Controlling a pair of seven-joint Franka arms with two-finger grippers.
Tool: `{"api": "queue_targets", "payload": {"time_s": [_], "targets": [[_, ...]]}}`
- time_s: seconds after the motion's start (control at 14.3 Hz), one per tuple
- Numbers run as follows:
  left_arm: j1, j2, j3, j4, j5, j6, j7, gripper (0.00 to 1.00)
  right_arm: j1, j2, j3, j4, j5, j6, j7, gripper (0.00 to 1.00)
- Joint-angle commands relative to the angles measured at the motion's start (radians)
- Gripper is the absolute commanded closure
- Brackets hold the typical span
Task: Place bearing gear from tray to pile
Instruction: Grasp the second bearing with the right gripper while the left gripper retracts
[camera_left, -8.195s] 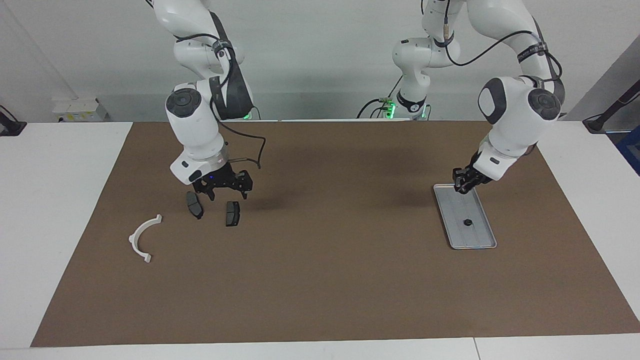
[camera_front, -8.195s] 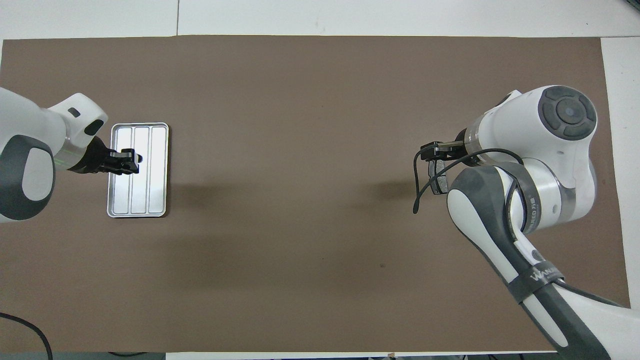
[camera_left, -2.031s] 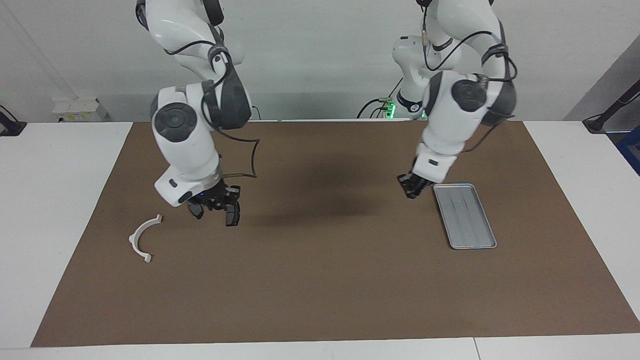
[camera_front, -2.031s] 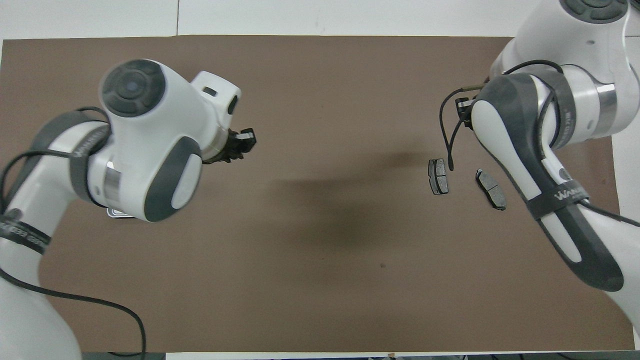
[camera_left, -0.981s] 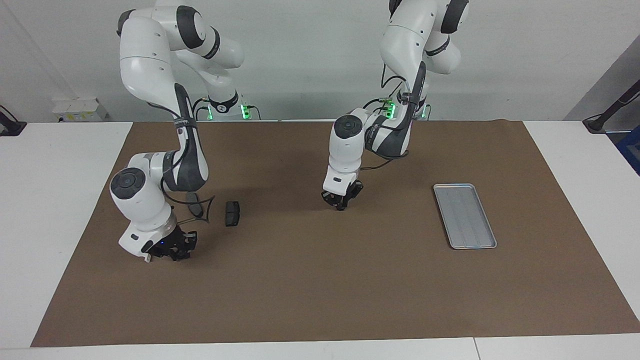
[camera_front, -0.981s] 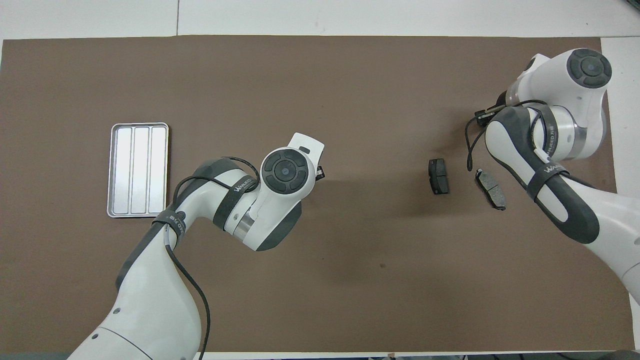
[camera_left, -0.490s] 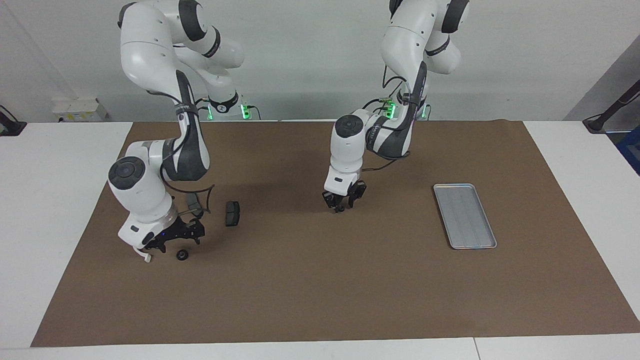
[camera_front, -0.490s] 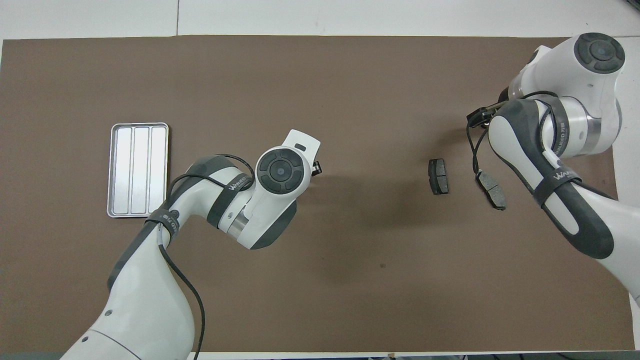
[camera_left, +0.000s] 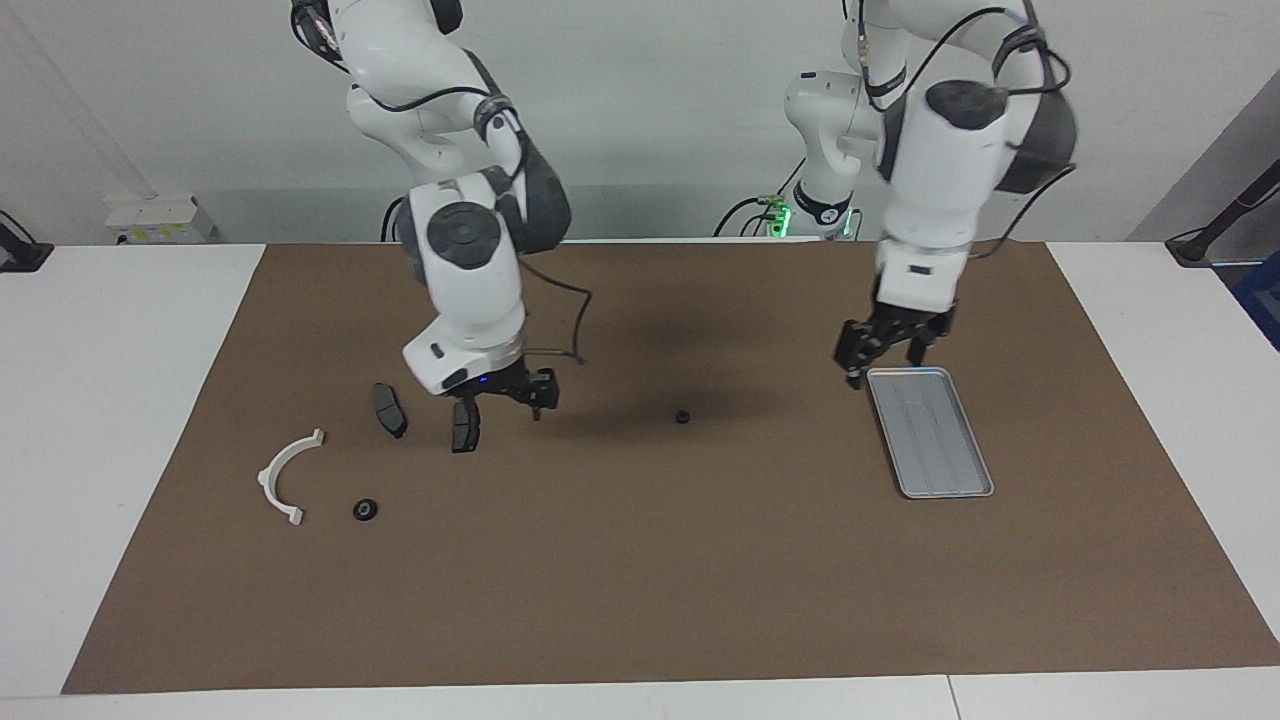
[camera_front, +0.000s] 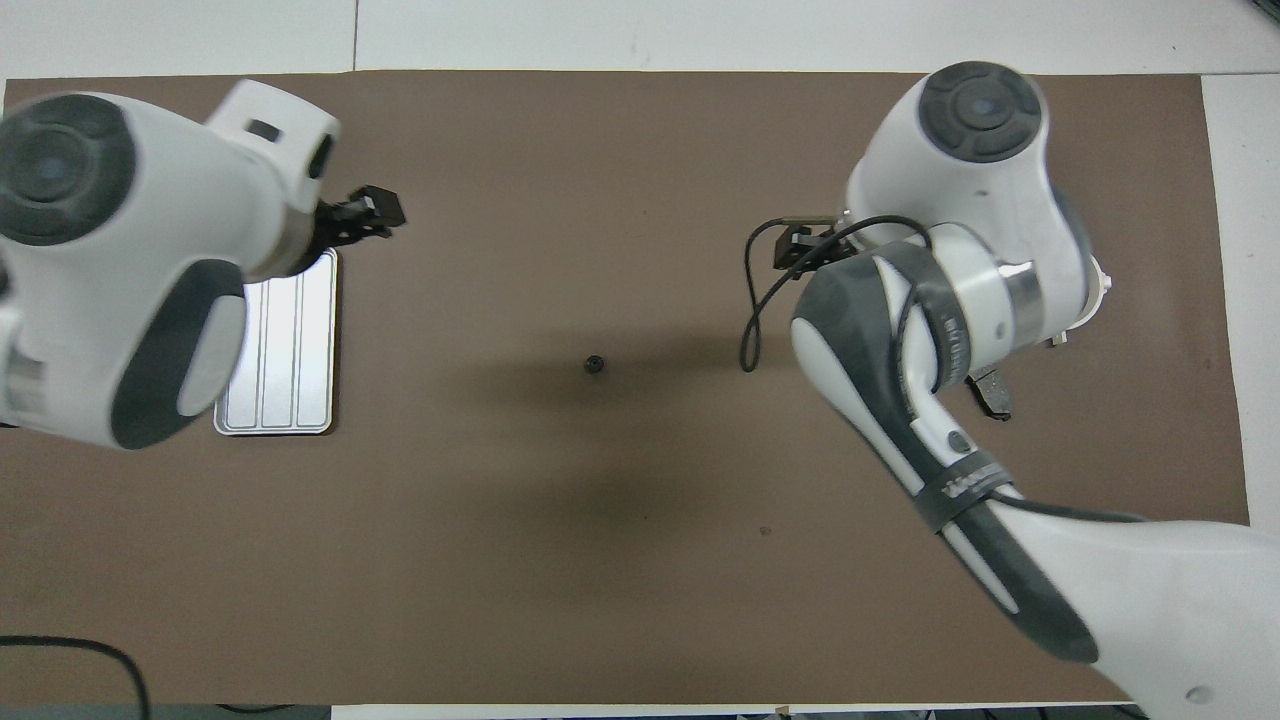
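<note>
The silver tray (camera_left: 945, 455) lies toward the left arm's end of the table and nothing shows in it; it also shows in the overhead view (camera_front: 285, 350). A small black round part (camera_left: 682, 417) lies on the middle of the mat (camera_front: 595, 364). The pile lies toward the right arm's end: a white half-ring bracket (camera_left: 283, 473), two dark brake pads (camera_left: 388, 410) (camera_left: 463, 436) and a black gear (camera_left: 365, 510) beside the bracket. My left gripper (camera_left: 884, 364) is open and empty near the tray's end farther from the robots. My right gripper (camera_left: 505, 400) is open and empty above the mat, between the brake pads and the small black part.
A brown mat (camera_left: 640, 560) covers the table, with white table edges around it. In the overhead view my right arm (camera_front: 930, 330) hides most of the pile; only the tip of one brake pad (camera_front: 992, 392) and bits of the white bracket show.
My left gripper left the small black part on the middle of the mat and swung over to the tray. My right gripper rose from beside the gear near the bracket and moved toward the middle of the mat.
</note>
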Motion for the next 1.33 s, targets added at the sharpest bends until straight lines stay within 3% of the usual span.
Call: {"api": "queue_targets", "payload": {"time_s": [0.0, 0.21, 0.35, 0.49, 0.84, 1.26], "targets": [[0.156, 0.000, -0.014, 0.074, 0.018, -0.024, 0.225, 0.00, 0.101, 0.031, -0.006, 0.006, 0.021, 0.057, 0.210, 0.00], [0.265, -0.004, -0.016, 0.160, -0.035, -0.225, 0.493, 0.00, 0.209, 0.109, -0.009, 0.027, -0.001, 0.078, 0.388, 0.00], [0.265, -0.048, -0.013, 0.159, -0.061, -0.348, 0.556, 0.00, 0.267, 0.221, -0.011, 0.134, -0.034, 0.094, 0.490, 0.00], [0.265, -0.072, -0.013, 0.159, -0.096, -0.453, 0.558, 0.00, 0.282, 0.284, -0.009, 0.176, -0.058, 0.130, 0.534, 0.00], [0.250, -0.073, -0.031, 0.187, -0.115, -0.508, 0.553, 0.00, 0.287, 0.303, -0.008, 0.159, -0.048, 0.241, 0.536, 0.00], [0.207, -0.088, -0.043, 0.151, -0.107, -0.515, 0.550, 0.00, 0.298, 0.306, -0.008, 0.082, -0.053, 0.297, 0.534, 0.05]]}}
